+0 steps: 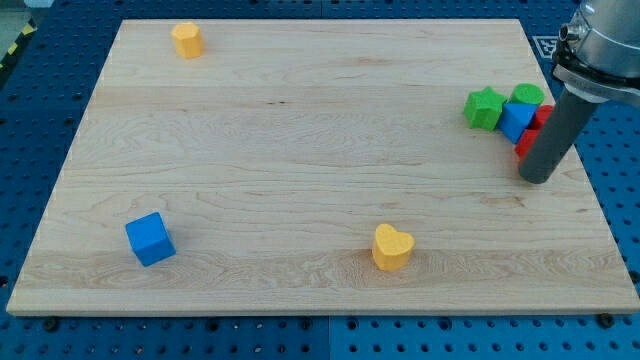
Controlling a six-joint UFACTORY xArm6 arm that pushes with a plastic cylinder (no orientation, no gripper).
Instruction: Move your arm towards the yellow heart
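Note:
The yellow heart (392, 247) lies near the view's bottom, a little right of the board's middle. My tip (535, 179) rests on the board at the view's right, well up and to the right of the heart. It stands just below a tight cluster: a green star (484, 108), a green block (528, 96), a blue block (517, 121) and a red block (534, 130) partly hidden behind the rod.
A yellow block (187, 39) sits near the top left corner of the wooden board (300, 150). A blue cube (150, 239) sits at the bottom left. The blue perforated table surrounds the board.

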